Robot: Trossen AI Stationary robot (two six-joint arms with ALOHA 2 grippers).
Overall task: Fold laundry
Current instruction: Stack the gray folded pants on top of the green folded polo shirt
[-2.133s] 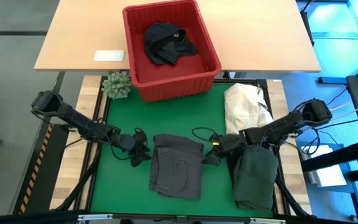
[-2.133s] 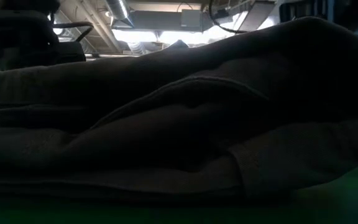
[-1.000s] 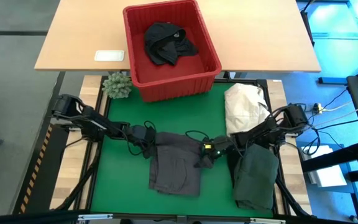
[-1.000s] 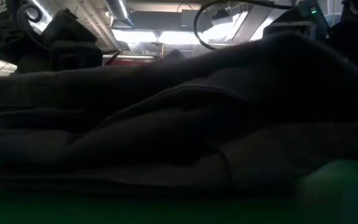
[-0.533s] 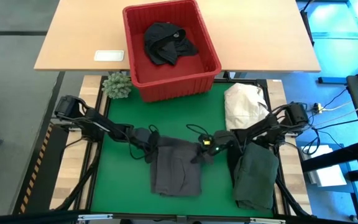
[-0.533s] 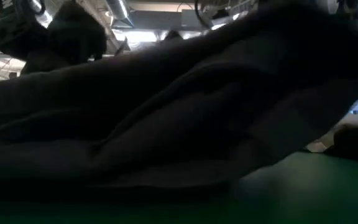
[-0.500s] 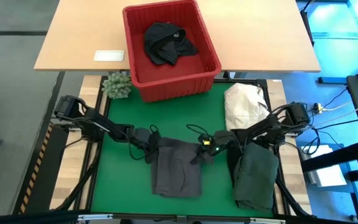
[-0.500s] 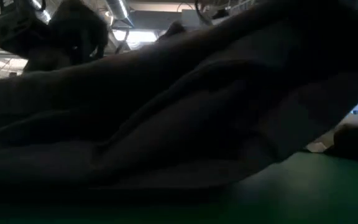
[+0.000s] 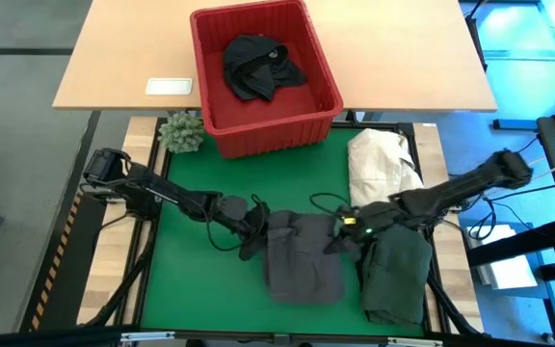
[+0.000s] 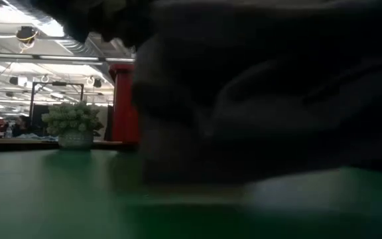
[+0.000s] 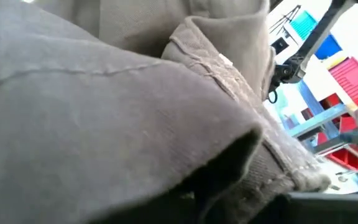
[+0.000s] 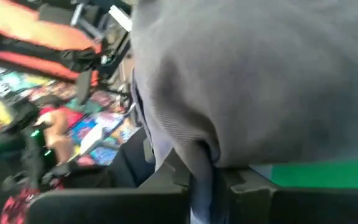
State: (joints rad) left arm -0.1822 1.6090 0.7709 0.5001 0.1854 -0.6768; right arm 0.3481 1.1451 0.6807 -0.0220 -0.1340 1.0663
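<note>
Dark grey garment (image 9: 303, 258) lies lengthwise toward the table's front edge.

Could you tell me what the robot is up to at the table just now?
It is folding laundry. Both arms reach in over the green mat: the left gripper and the right gripper are each shut on opposite edges of the dark grey garment in the middle. A folded dark green garment lies beside it, a cream cloth heap behind that, and a black garment waits in the red basket.
</note>
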